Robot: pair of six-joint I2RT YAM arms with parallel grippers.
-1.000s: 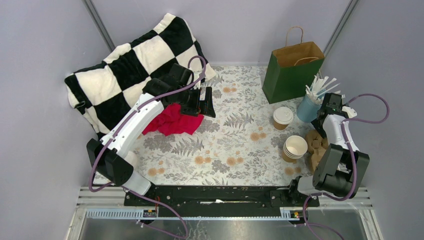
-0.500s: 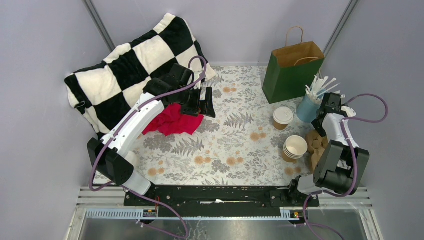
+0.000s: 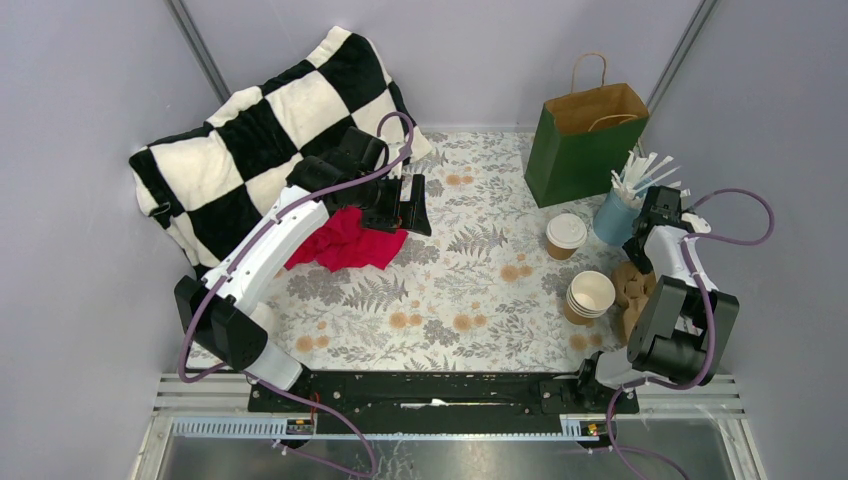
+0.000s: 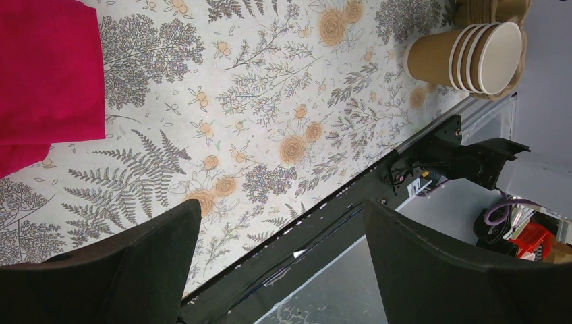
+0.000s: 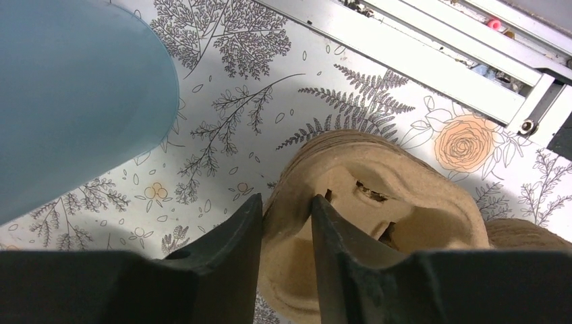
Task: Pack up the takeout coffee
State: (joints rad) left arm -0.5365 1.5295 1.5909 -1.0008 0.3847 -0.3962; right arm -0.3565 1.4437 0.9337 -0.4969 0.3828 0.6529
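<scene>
The takeout coffee [image 3: 566,235], a brown paper cup with a white lid, stands upright at the right of the floral table, in front of the green paper bag [image 3: 585,145]. My right gripper [image 5: 286,197] is to the right of it, over the molded cardboard cup carrier [image 5: 378,202]. Its jaws pinch the carrier's rim, one finger outside and one inside. In the top view the right gripper [image 3: 645,250] is mostly hidden under its wrist. Far to the left, my left gripper [image 3: 412,205] hangs wide open and empty above the table, beside a red cloth [image 3: 345,240].
A stack of lidless brown cups [image 3: 588,296] stands just left of the cup carrier [image 3: 630,290]. A blue cup of straws [image 3: 615,215] stands close behind my right gripper. A checkered blanket [image 3: 260,140] fills the back left. The grey walls are close on both sides.
My right wrist has shifted slightly over the carrier. The left arm and the cups have not moved.
</scene>
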